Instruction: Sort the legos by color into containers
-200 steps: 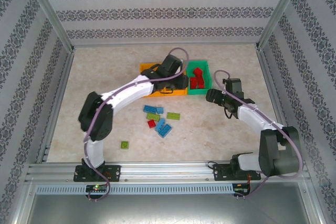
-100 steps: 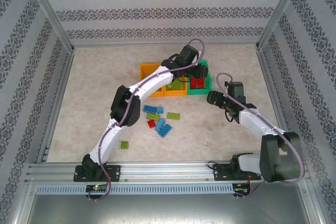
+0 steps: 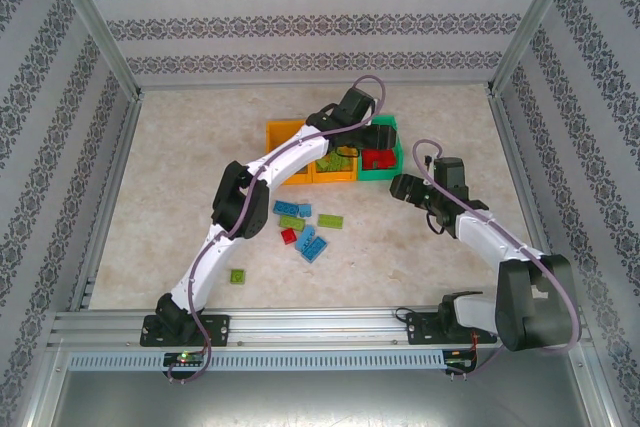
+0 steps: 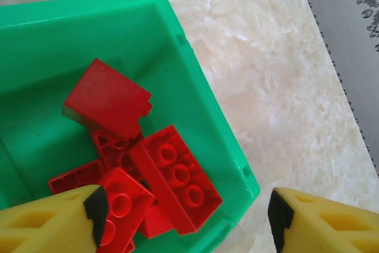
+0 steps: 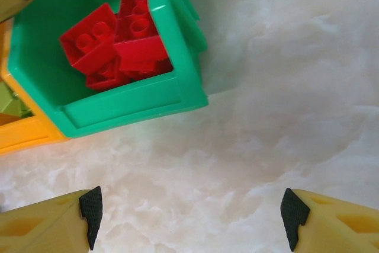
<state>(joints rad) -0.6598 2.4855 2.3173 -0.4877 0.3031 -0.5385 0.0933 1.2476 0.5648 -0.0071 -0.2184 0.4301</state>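
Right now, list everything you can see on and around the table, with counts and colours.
orange bins: two, orange, far middle of the table, joined in a row
green bin: one, green, right end of that row
red legos: at least five, red, piled in the green bin
lime legos: count unclear, lime green, in the orange bin next to the green one
loose legos: about eight, mostly blue, a few lime green, one red, on the table in front of the bins
table: one, marbled beige
left gripper: open, above the green bin
right gripper: open, above bare table beside the green bin
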